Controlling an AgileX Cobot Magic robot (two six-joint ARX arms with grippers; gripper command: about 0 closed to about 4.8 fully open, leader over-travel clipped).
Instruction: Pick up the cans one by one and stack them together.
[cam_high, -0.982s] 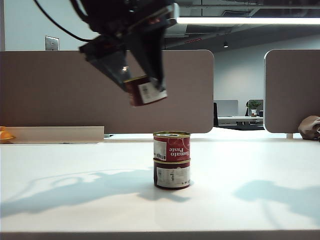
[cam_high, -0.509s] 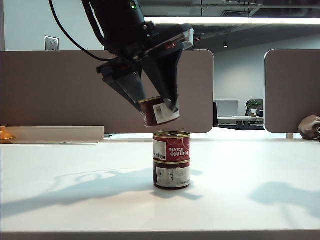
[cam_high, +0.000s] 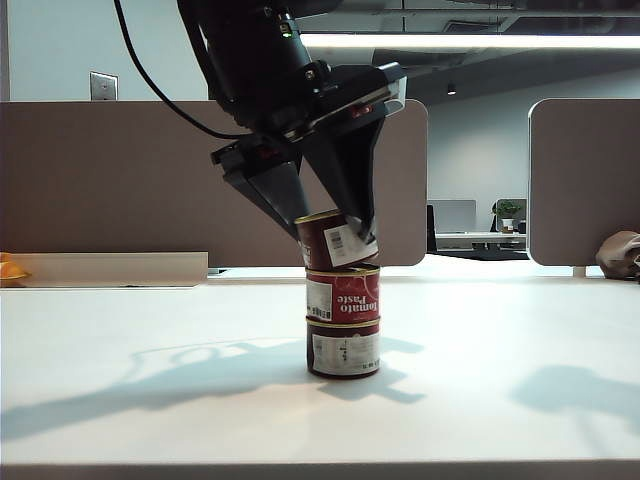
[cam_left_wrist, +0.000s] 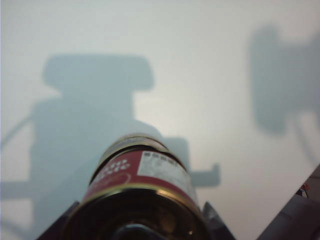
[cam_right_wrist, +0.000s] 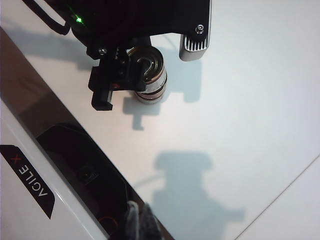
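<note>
Two cans stand stacked mid-table in the exterior view: a dark maroon can (cam_high: 343, 351) below and the red "Tomato Paste" can (cam_high: 343, 293) on it. My left gripper (cam_high: 336, 236) reaches down from above, shut on a third maroon can (cam_high: 338, 241), which is tilted with its lower edge at the Tomato Paste can's lid. The left wrist view shows this held can (cam_left_wrist: 141, 172) between the jaws of the left gripper (cam_left_wrist: 140, 222). In the right wrist view my right gripper (cam_right_wrist: 142, 226) is shut and empty, off to the side of the stack (cam_right_wrist: 151, 85).
The white table (cam_high: 150, 400) spreads wide on both sides of the stack. Brown partition panels (cam_high: 100, 180) stand behind it. An orange object (cam_high: 10, 268) lies at the far left edge and a brown bag (cam_high: 620, 255) at the far right.
My left gripper has carried the maroon can rightward and down, from high left of the stack to the top of the Tomato Paste can. The right arm's shadow shifted slightly.
</note>
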